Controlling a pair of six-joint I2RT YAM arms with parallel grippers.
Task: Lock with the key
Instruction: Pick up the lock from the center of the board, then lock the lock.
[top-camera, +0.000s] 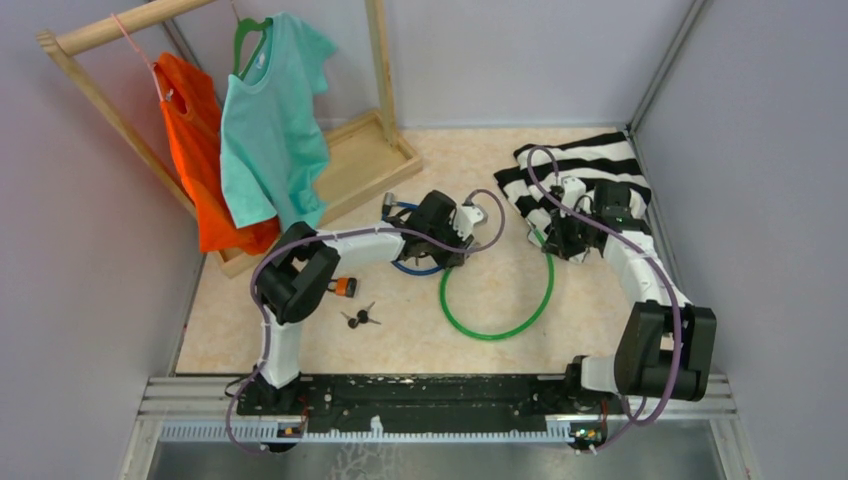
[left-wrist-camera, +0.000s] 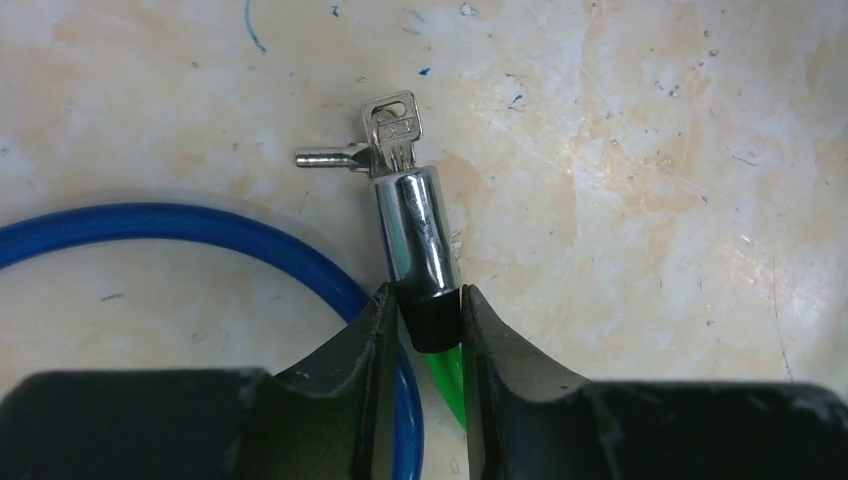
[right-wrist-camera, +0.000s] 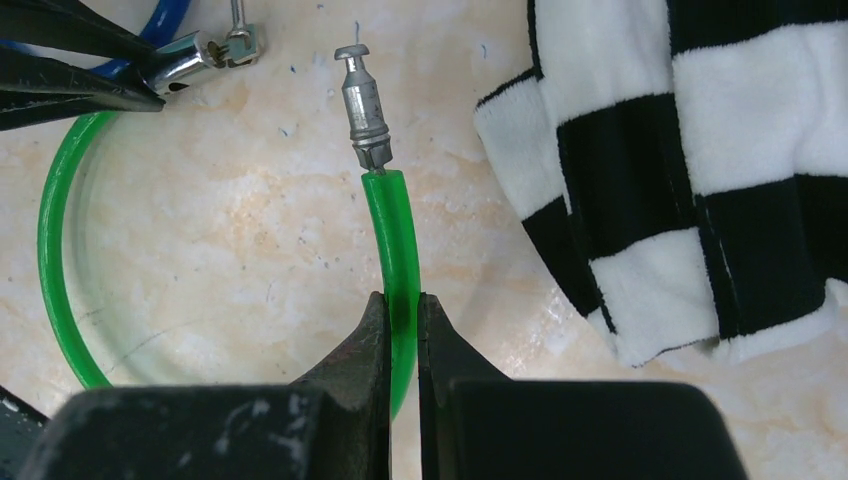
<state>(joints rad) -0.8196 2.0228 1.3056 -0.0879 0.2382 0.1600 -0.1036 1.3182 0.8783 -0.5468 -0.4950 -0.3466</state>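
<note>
Clamping the chrome lock cylinder (left-wrist-camera: 415, 225), silver key (left-wrist-camera: 392, 125) inserted, left end effector (left-wrist-camera: 427, 300) sits nine o'clock of the grey metal pin (right-wrist-camera: 362, 105); right end effector (right-wrist-camera: 403, 305) pinches its green cable (right-wrist-camera: 385, 220), whose springiness may skew insertion.

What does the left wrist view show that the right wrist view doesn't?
Left wrist only: the black end of the lock barrel. Right wrist only: the right gripper shut on the green cable, its free metal pin, the striped cloth. Both: the left gripper shut on the lock barrel, keys at its end, blue cable, green cable.
</note>
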